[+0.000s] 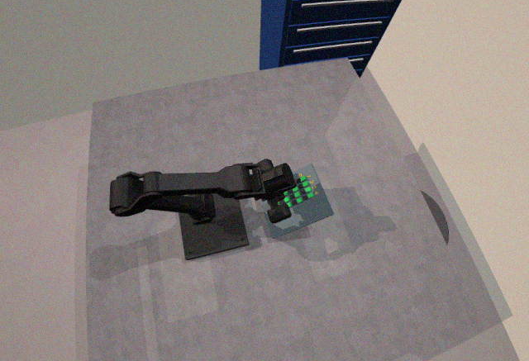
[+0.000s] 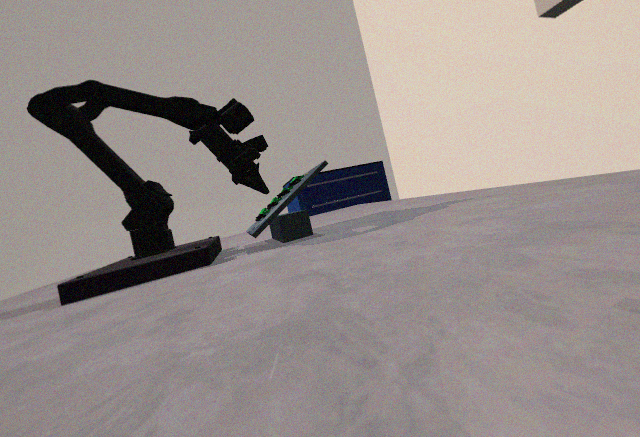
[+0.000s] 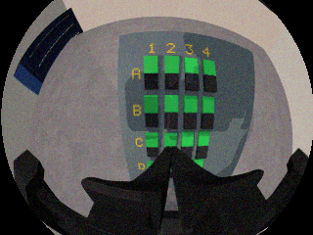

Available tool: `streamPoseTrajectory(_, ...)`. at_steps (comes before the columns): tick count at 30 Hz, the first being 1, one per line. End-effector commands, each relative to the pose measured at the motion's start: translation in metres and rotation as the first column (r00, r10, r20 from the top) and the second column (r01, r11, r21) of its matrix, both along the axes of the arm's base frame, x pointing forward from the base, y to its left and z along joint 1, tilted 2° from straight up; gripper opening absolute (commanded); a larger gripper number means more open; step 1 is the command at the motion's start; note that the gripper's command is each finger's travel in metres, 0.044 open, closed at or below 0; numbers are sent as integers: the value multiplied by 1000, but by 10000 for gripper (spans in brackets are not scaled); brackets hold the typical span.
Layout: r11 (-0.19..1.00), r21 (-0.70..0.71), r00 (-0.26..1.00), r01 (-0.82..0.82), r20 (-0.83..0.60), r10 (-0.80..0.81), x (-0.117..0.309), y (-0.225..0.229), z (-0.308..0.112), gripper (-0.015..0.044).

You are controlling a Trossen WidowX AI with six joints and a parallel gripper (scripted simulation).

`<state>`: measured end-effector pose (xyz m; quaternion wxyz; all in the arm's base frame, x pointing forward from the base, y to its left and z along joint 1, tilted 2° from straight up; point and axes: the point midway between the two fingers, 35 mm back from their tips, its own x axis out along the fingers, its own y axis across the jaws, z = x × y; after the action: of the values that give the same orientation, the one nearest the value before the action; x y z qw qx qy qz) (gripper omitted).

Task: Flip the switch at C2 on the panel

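The hand (image 2: 267, 192) (image 3: 170, 151) is clenching its fingers together, gripping nothing, and pointing its tips down at the tilted panel (image 1: 305, 217) (image 2: 316, 169) (image 3: 126, 54). In the wrist view the tips are overlapping the lower part of switch C2 (image 3: 170, 139), in the third row, second column. Whether they are touching it, one cannot tell. A block (image 2: 292, 227) is supporting the panel on the counter (image 1: 341, 306) (image 2: 361, 344) (image 3: 73, 132).

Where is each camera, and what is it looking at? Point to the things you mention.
Top: high above the table (image 1: 149, 135), looking down at the arm (image 1: 183, 182) (image 2: 124, 96) and the switch panel (image 1: 318, 211) (image 2: 258, 226) (image 3: 128, 166).
Exterior: low beside the table, looking across; arm and hand (image 2: 267, 192) (image 3: 170, 151) show.
Wrist: on the arm near the hand, facing the panel; the hand's dark fingers show.
Top and exterior share the arm's base (image 1: 216, 237) (image 2: 139, 272).
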<state>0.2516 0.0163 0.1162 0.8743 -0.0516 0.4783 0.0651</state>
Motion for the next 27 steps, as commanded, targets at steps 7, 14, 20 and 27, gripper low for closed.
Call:
streamPoseTrajectory(7,1000,-3,1000,5,-6,-5,6,0,-11,0)
streamPoseTrajectory(14,1000,-3,1000,5,-5,-5,9,0,-16,0)
streamPoseTrajectory(20,1000,-3,1000,5,-5,-5,9,0,-16,0)
streamPoseTrajectory(27,1000,-3,1000,5,-5,-5,9,0,-16,0)
